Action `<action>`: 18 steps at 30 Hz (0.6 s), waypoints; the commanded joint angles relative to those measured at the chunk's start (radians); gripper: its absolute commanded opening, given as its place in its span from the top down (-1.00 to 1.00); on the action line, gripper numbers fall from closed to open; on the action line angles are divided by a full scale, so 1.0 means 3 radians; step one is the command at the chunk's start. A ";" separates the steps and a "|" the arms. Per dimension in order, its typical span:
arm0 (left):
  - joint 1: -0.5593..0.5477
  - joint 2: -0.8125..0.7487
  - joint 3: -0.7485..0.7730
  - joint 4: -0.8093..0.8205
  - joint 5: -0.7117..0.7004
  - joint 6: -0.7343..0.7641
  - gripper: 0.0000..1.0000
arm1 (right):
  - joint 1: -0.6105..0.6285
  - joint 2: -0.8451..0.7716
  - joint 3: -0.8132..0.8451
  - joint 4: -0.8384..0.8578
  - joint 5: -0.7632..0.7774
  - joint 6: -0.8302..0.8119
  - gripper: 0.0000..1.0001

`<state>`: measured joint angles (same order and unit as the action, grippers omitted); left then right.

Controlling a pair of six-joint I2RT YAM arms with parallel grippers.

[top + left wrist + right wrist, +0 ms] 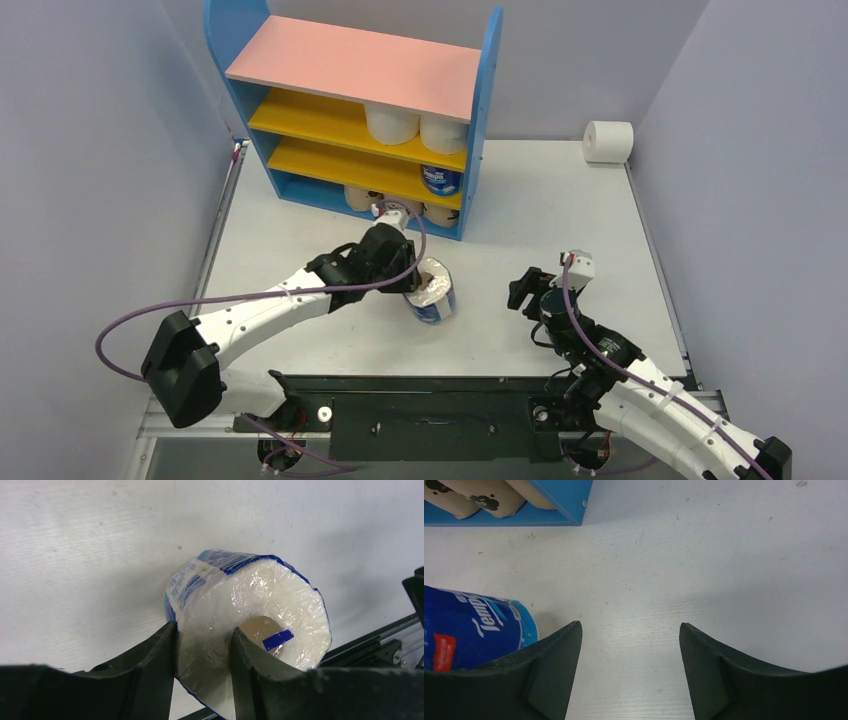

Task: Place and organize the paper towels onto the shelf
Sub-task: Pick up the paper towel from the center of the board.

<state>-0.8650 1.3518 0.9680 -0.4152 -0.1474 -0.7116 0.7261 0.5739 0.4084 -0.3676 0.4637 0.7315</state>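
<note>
My left gripper (202, 652) is pinching the blue roll (250, 595) on the table (560, 200) before the shelf (350, 60); my right gripper (630, 645) is hanging open. Several rolls (392, 122) are sitting shelved; this and a white roll (608, 141) are waiting.

Seems a robotics lab test cell: a bare white table (540, 210) boxed in by plain grey partition walls (90, 140), with two cabled robot arms (260, 310) bolted to a black base plate (430, 410).
</note>
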 commanded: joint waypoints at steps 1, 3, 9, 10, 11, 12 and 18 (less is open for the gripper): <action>0.0414 -0.0295 0.0201 -0.0013 -0.0036 0.0042 0.47 | -0.0021 -0.0057 -0.0035 0.0099 0.0084 -0.0066 -0.33; 0.0676 -0.0368 0.0240 -0.0061 -0.0017 0.0043 0.48 | -0.0023 -0.0067 -0.0039 0.0101 0.0090 -0.0071 -0.33; 0.1310 -0.0370 0.0498 -0.0073 -0.0079 -0.0044 0.47 | -0.0024 -0.0068 -0.0064 0.0119 0.0105 -0.0085 -0.33; 0.1384 -0.0332 0.0585 -0.0063 -0.0101 -0.0061 0.48 | -0.0024 -0.0065 -0.0063 0.0122 0.0105 -0.0086 -0.33; 0.1413 -0.0307 0.0632 -0.0050 -0.0155 -0.0090 0.48 | -0.0026 -0.0063 -0.0067 0.0122 0.0106 -0.0089 -0.32; 0.1455 -0.0241 0.0749 -0.0049 -0.0202 -0.0101 0.48 | -0.0023 -0.0060 -0.0067 0.0122 0.0103 -0.0091 -0.32; 0.1502 0.0188 0.1396 -0.0309 -0.0413 -0.0314 0.47 | -0.0022 -0.0077 -0.0063 0.0098 0.0078 -0.0084 -0.31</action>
<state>-0.4210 1.3476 1.2419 -0.5026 -0.2211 -0.7448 0.7261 0.5606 0.3916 -0.3630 0.4671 0.7158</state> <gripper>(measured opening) 0.346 0.660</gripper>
